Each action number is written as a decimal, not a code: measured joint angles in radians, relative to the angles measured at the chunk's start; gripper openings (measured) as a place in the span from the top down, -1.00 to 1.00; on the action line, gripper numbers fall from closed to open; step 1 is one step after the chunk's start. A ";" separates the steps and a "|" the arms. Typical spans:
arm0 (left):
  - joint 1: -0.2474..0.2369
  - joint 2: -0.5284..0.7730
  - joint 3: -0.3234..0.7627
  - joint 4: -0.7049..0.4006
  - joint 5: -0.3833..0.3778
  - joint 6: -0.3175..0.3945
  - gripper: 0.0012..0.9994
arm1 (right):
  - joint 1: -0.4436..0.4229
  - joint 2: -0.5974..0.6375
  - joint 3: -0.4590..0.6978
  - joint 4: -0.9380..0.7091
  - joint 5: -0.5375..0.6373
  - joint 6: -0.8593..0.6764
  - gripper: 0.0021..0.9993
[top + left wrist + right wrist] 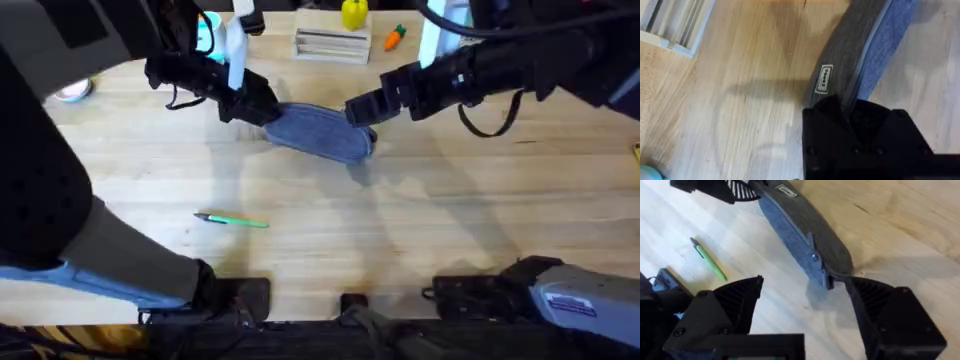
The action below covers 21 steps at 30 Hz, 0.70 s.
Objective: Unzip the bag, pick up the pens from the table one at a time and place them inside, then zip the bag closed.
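The left gripper (262,108) is clamping the left end of the bag (320,132), its fingers pinched on the fabric. The right gripper (362,118) is hanging at the bag's right end with its jaws spread wide, one finger (875,297) just beside the zip pull. The bag is held up over mid-table (450,220), toward the far side. A green pen (233,220) is resting well nearer, left of centre, with bare planks lying around it.

One bag (318,132), one pen (232,220)
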State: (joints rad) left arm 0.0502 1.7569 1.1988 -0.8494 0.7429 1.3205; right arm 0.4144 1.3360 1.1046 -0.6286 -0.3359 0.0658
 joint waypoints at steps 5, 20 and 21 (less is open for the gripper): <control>0.000 0.000 0.000 0.000 0.000 0.000 0.92 | 0.000 0.054 0.000 0.028 0.008 -0.047 -0.99; -0.001 0.000 0.000 0.000 -0.003 0.000 0.92 | 0.045 0.219 0.000 0.165 0.021 -0.087 -0.75; -0.001 0.000 0.000 0.000 -0.003 0.000 0.92 | 0.045 0.237 0.000 0.165 0.022 -0.090 -0.56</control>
State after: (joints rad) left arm 0.0494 1.7569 1.1988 -0.8490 0.7395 1.3205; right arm 0.4599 1.5733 1.1046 -0.4637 -0.3141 -0.0238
